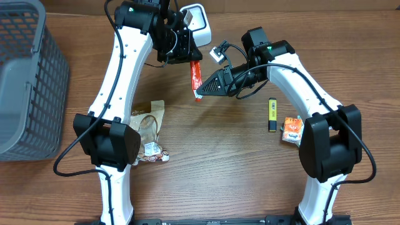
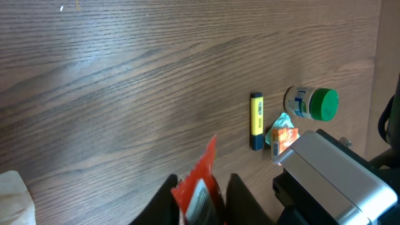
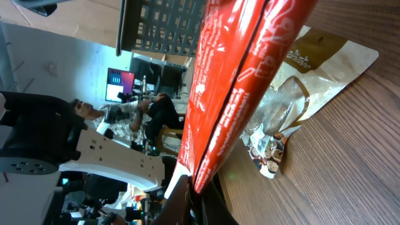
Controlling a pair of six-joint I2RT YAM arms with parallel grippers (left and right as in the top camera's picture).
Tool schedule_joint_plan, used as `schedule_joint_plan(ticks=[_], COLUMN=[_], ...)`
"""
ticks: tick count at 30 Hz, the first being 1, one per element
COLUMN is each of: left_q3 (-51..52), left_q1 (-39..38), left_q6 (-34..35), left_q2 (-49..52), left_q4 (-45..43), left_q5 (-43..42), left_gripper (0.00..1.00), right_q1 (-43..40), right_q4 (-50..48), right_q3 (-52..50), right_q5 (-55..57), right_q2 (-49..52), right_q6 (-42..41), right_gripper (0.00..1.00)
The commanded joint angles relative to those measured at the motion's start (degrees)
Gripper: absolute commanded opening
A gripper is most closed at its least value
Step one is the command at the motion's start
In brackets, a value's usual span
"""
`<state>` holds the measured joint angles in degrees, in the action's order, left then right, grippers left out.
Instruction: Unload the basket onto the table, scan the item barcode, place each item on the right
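Wrapper (image 1: 195,75), red, hangs between both claws: right gripper (image 3: 197,197) clamps its near end tight; left gripper (image 2: 201,194) sits narrow around the far end, seemingly gripping.

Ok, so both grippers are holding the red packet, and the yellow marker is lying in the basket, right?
Not quite. The left gripper and the right gripper do hold the red packet, but the yellow marker lies on the table beside the orange packet, far from the basket. The overhead view shows it.
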<state>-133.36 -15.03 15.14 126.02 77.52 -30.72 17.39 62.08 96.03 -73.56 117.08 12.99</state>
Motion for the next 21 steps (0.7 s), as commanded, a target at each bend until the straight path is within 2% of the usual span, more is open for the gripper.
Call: schedule_joint_plan(ticks=[1, 3, 11, 16, 18, 21], left_q3=[0.2, 0.2, 0.2, 0.2, 0.2, 0.2], left_q1=[-0.3, -0.3, -0.3, 0.6, 1.7, 3.8], left_q6=[-0.1, -0.1, -0.1, -0.6, -1.3, -2.5], left_q2=[-0.4, -0.4, -0.4, -0.4, -0.4, -0.4], left_q4=[-0.2, -0.3, -0.2, 0.0, 0.1, 0.2], left_q5=[-0.8, -0.8, -1.0, -3.4, -6.3, -12.3], left_gripper=[0.09, 0.04, 0.04, 0.04, 0.04, 0.04], right_q1=[0.3, 0.3, 0.3, 0.2, 0.2, 0.2], right_q4=[-0.3, -0.3, -0.3, -0.3, -0.3, -0.3], right_q3=[1.2, 1.2, 1.2, 1.2, 1.2, 1.2], right_q5=[-1.5, -1.5, -1.5, -1.4, -0.6, 0.6], right_q2=[-1.4, -1.4, -1.4, -1.4, -1.4, -1.4], right_q6=[0.8, 0.8, 0.8, 0.8, 0.8, 0.8], right_gripper=[0.04, 0.04, 0.05, 0.2, 0.3, 0.37])
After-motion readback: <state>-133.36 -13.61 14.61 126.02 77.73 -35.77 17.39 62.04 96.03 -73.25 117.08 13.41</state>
